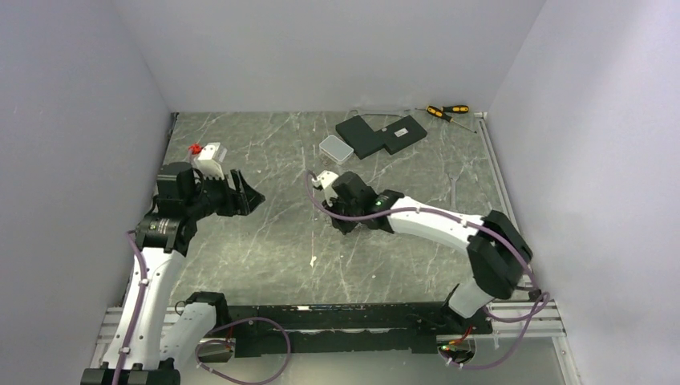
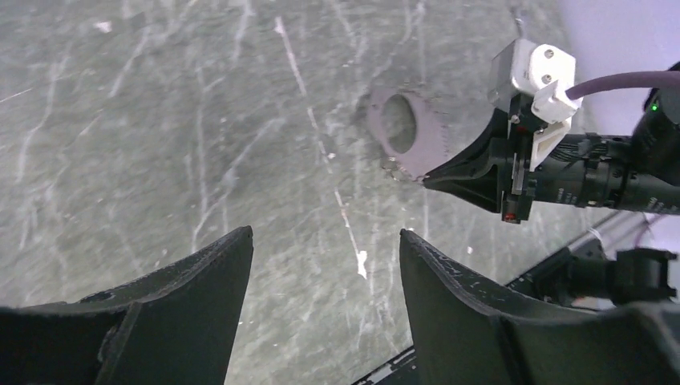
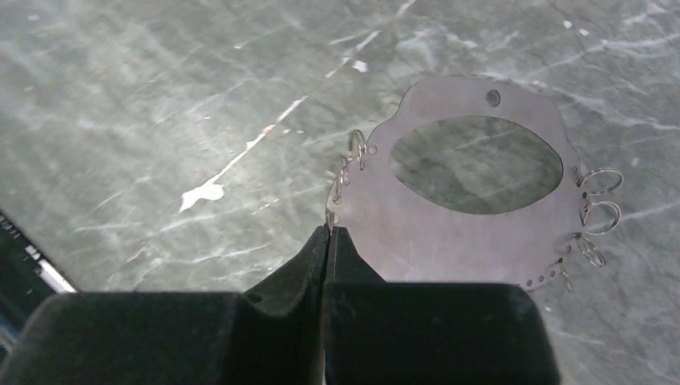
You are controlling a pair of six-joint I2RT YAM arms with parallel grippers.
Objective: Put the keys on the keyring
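Observation:
The keyring point(image 3: 449, 233) shows in the right wrist view as a thin flat grey piece held up above the table by my right gripper. It has a big oval opening and a row of small holes along its rim. Several tiny silvery wire rings hang at its right rim, and more point(image 3: 353, 156) sit at its left rim. My right gripper point(image 3: 329, 228) is shut at that left rim, with a tiny silvery wire ring pinched between its tips. In the left wrist view the keyring point(image 2: 425, 152) lies against the right gripper point(image 2: 429, 178). My left gripper point(image 2: 326, 235) hovers open and empty over bare table to the left.
At the back stand a small white box point(image 1: 335, 147), flat black pieces point(image 1: 381, 135) and two screwdrivers point(image 1: 447, 111). A white block with a red part point(image 1: 208, 156) sits on the left arm's wrist. White walls close the table on three sides.

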